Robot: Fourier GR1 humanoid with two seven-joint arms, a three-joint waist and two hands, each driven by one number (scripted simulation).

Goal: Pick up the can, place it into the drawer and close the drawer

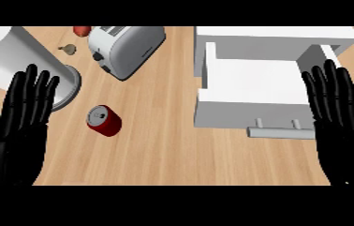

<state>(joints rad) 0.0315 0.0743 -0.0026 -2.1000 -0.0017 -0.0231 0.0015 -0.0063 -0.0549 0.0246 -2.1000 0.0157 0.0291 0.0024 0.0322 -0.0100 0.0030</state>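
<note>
The left hand [27, 112] and the right hand [332, 103] lie closest, one at each side edge of the head view, resting with fingers straight and spread, pointing up the view; both are released and grasp nothing. The left hand lies over the counter's left margin; the right hand overlaps the right side of the open drawer [252, 86].

Between them stretches the wooden counter [180, 159]; on it, left of centre, sits the red can [104, 121], its silver top showing toward the upper left and its red side below; whether it stands upright or leans, I cannot tell. The can is near the left hand's fingers but apart from them, and well apart from the drawer.

The drawer is white and pulled out toward the camera, its grey bar handle [280, 132] on the near face; behind it sits the white cabinet body [276, 35].

Farther back on the left lies a silver toaster [128, 49], set at a slant; beside it are a small grey-brown object [69, 48] and something red [83, 30] at the top edge; a white, grey-rimmed round object [41, 65] lies partly under the left fingertips.
</note>
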